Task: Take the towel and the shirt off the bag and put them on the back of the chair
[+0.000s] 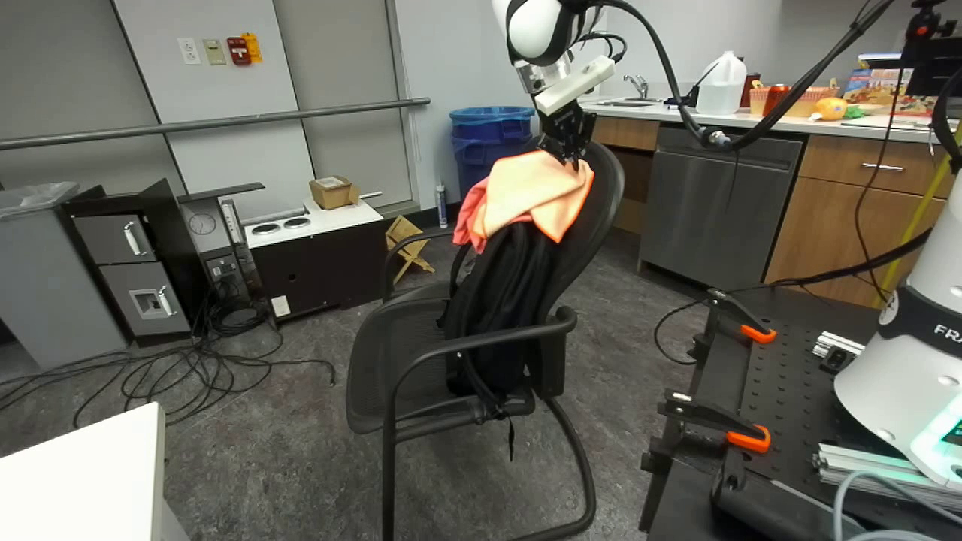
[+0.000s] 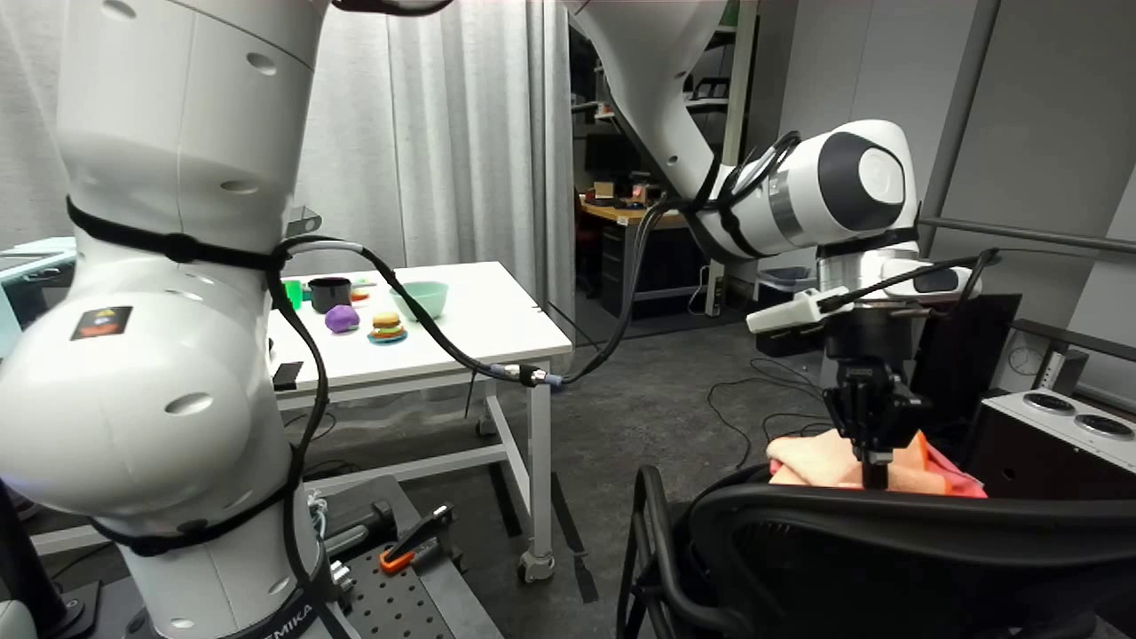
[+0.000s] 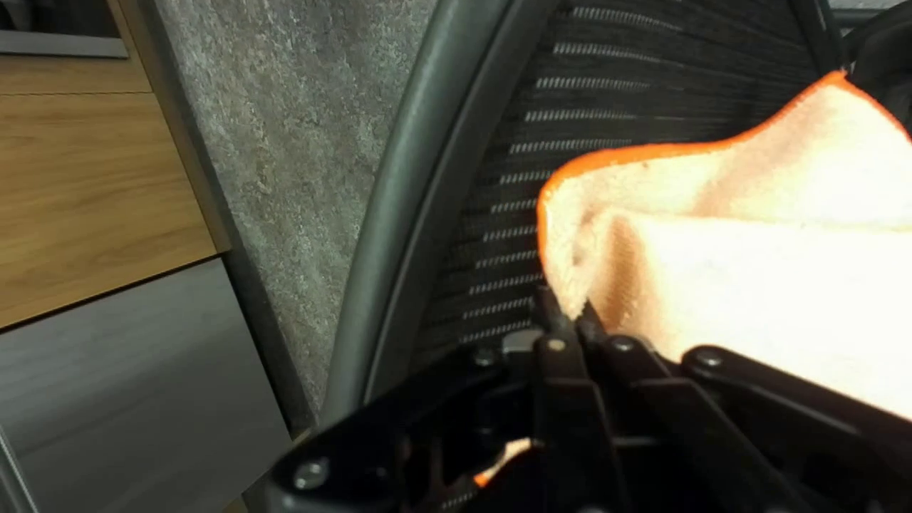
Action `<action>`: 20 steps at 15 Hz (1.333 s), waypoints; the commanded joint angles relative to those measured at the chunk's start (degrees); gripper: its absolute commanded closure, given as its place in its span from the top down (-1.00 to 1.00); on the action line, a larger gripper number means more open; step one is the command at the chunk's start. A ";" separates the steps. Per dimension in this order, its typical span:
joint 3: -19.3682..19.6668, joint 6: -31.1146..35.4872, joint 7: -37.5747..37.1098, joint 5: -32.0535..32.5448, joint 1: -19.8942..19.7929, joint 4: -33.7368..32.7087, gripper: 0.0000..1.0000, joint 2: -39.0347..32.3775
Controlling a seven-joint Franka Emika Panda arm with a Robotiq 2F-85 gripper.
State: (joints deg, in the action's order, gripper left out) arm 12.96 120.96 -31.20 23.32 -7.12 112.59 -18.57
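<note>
1 end effector [image 3: 568, 306], w/ 1 peach towel [image 3: 762, 278]

Rounded white arm [image 2: 169, 359], black gripper [image 3: 568, 311]
Straps [image 2: 182, 248] bind black cables [image 2: 321, 382]; white letters [image 1: 948, 332] mark a dark band [image 1: 913, 319] around the arm's base [image 1: 751, 376]; silver screws [image 3: 311, 474] dot the gripper.

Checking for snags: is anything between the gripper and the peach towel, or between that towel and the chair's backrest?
Only a pink shirt and a black bag, between the towel and the backrest: the gripper pinches the peach towel near its edge, and in the wrist view the mesh of the chair's backrest shows beside the towel.
</note>
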 commanded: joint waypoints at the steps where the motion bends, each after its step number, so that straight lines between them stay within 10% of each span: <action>1: 0.62 -1.80 0.90 0.01 0.95 -1.96 -1.00 0.59; 20: -0.32 -11.16 23.23 -18.74 -3.48 -5.60 -0.99 19.45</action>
State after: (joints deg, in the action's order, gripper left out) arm 12.29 112.57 -12.41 8.23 -8.86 107.57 -1.44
